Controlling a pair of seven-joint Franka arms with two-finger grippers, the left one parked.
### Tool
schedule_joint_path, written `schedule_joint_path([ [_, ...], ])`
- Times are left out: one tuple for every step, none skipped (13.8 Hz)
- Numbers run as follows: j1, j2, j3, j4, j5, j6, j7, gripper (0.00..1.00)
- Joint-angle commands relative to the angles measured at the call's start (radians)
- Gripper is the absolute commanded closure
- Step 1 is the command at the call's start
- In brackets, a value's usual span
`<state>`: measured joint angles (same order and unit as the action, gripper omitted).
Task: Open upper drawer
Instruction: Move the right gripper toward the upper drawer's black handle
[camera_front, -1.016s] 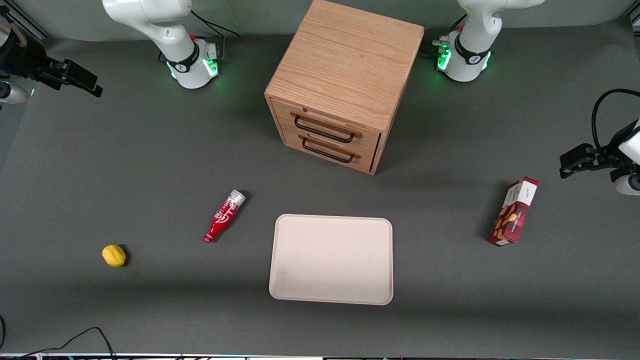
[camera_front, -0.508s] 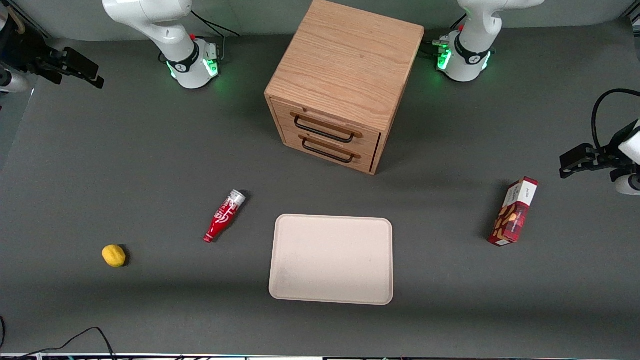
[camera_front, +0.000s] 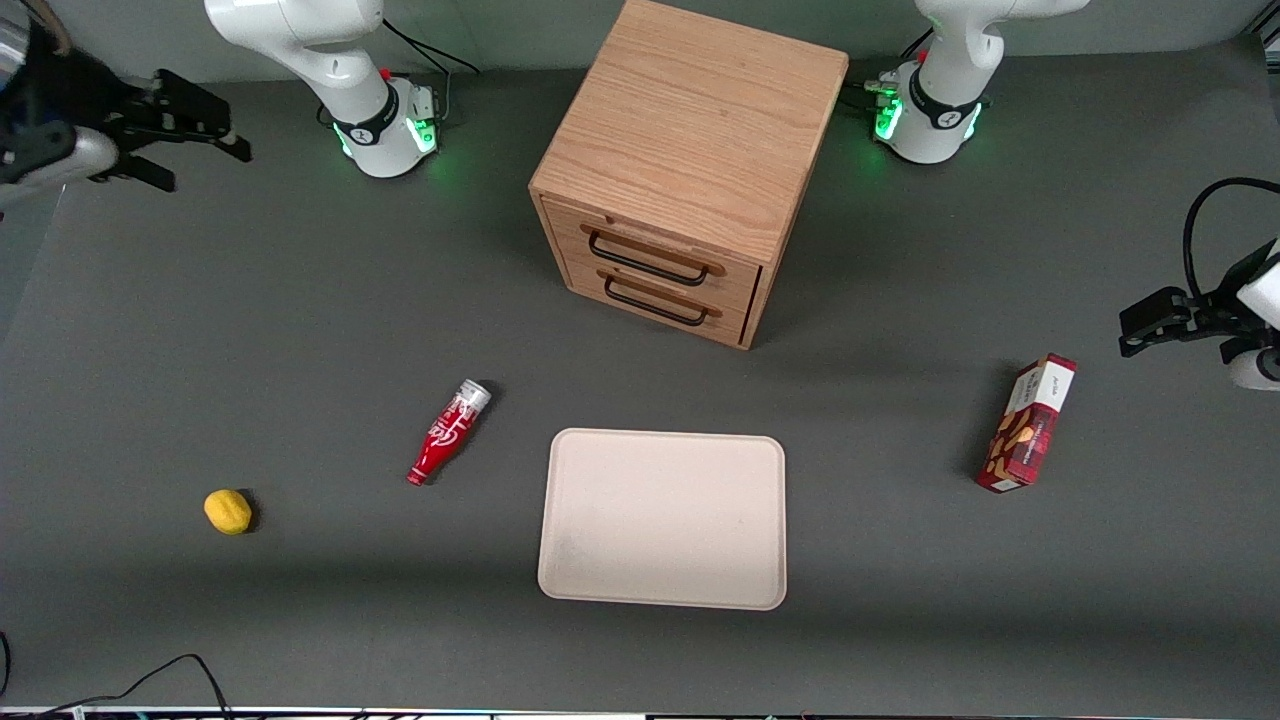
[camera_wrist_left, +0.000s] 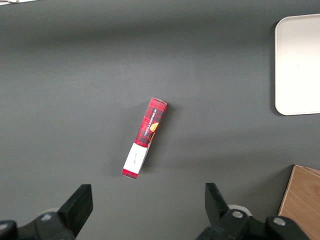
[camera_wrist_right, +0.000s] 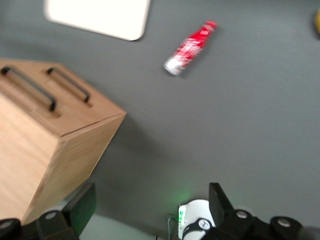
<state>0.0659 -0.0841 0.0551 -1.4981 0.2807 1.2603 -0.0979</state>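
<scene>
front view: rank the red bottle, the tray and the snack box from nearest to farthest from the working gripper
From the gripper, open, high at the working arm's end:
1. Red bottle, lying nearer the front camera than the gripper.
2. Tray, mid-table, in front of the cabinet.
3. Snack box, toward the parked arm's end.

Right wrist view: cabinet cut by the frame edge, tray (camera_wrist_right: 98, 16) likewise — bottle (camera_wrist_right: 188, 46) label blurred

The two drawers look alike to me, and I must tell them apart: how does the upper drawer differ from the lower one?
The upper drawer sits above the lower drawer in the cabinet, directly under its top; the lower one is nearer the table. The upper handle appears slightly longer than the lower handle. Both are shut, light oak, with thin black handles. The end effector is open, far off toward the working arm's end.
</scene>
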Motion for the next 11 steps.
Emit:
schedule_joint_path([
  [0.003,0.16,0.051,0.125,0.148,-0.013,-0.161,0.0],
  [0.005,0.212,0.064,0.159,0.202,-0.013,-0.218,0.0],
  [0.006,0.262,0.092,0.189,0.244,-0.004,-0.239,0.0],
  [0.009,0.306,0.136,0.215,0.25,0.037,-0.238,0.0],
  [0.009,0.335,0.191,0.22,0.238,0.083,-0.237,0.0],
  [0.011,0.368,0.233,0.22,0.213,0.129,-0.235,0.0],
  [0.018,0.398,0.271,0.219,0.178,0.167,-0.235,0.0],
  [0.021,0.432,0.313,0.219,0.132,0.201,-0.235,0.0],
  [0.028,0.466,0.359,0.217,0.08,0.249,-0.232,0.0],
  [0.034,0.496,0.399,0.213,0.03,0.289,-0.229,0.0],
  [0.035,0.526,0.425,0.208,0.003,0.321,-0.203,0.0],
])
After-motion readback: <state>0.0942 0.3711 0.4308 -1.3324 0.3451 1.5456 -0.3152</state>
